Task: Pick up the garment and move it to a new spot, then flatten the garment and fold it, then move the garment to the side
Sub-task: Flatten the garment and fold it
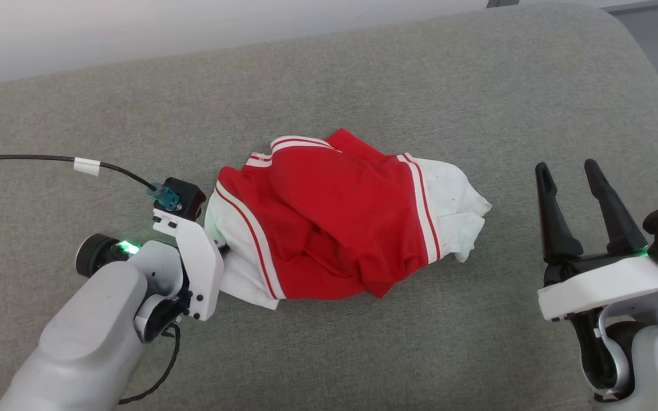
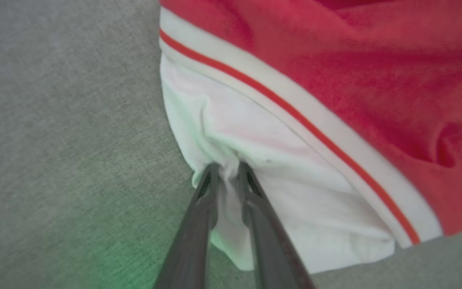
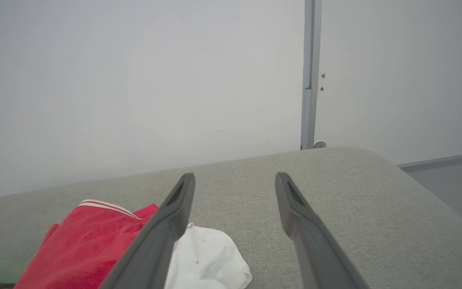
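Left wrist view shows the left end effector (image 2: 226, 167) pinched narrow on a fold of white sleeve at the left edge of the garment (image 1: 329, 228). The garment lies crumpled in the middle of the grey cushion (image 1: 363, 85). An edge grip probably suits lifting it. The right end effector (image 1: 568, 165) hovers to the right with its fingers spread wide, holding nothing.

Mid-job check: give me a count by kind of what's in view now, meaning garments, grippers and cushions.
garment: 1
grippers: 2 (left gripper, right gripper)
grey cushion: 1
Total: 4
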Robot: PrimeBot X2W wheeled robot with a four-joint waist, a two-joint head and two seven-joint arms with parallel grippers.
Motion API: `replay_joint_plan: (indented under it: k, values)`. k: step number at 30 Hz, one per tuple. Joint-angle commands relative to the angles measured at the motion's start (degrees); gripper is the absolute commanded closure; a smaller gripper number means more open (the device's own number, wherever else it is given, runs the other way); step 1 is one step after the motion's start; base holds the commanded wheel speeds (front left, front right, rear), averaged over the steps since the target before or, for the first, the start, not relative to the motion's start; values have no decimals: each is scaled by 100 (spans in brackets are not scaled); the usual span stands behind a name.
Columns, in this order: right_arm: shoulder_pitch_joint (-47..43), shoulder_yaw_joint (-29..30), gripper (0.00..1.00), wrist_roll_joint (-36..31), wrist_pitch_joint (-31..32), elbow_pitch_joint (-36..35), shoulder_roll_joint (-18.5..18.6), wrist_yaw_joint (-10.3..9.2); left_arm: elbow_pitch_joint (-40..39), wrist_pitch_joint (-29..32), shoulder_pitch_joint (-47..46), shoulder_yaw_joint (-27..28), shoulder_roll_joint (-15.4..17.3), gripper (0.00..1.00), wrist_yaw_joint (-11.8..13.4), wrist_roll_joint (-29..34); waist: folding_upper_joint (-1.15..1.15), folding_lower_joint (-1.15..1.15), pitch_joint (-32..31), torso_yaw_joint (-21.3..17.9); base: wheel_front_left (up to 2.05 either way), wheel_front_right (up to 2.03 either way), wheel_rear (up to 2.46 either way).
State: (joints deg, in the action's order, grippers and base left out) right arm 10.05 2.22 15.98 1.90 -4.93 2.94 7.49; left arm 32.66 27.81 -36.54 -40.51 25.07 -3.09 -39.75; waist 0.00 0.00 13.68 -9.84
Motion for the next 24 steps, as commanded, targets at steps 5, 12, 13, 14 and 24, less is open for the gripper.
replay_joint_plan:
  k: [5, 12, 13, 14, 24]
  values:
    - [102, 83, 0, 11, -92, 20, -4, 1, 347, -156, 100, -74, 52, 100, -81, 14, 0, 0, 20, 150, 0, 0, 0]
    - [68, 214, 0, -51, -39, -23, -4, 1, -180, -446, 235, 240, 601, 100, 81, -50, 0, 0, -19, 409, 0, 0, 0]
    - [62, 225, 0, -58, -23, -29, -4, 1, -289, -435, 278, 284, 717, 100, 129, -59, 0, 0, -27, 446, 0, 0, 0]
    - [59, 239, 0, -68, -11, -39, -4, 1, -414, -428, 323, 342, 832, 100, 190, -76, 0, 0, -33, 480, 0, 0, 0]
    - [111, 230, 0, -34, 91, -113, -4, 1, -1182, -315, 928, 796, 1582, 0, 257, -589, 0, 0, 45, 745, 0, 0, 0]
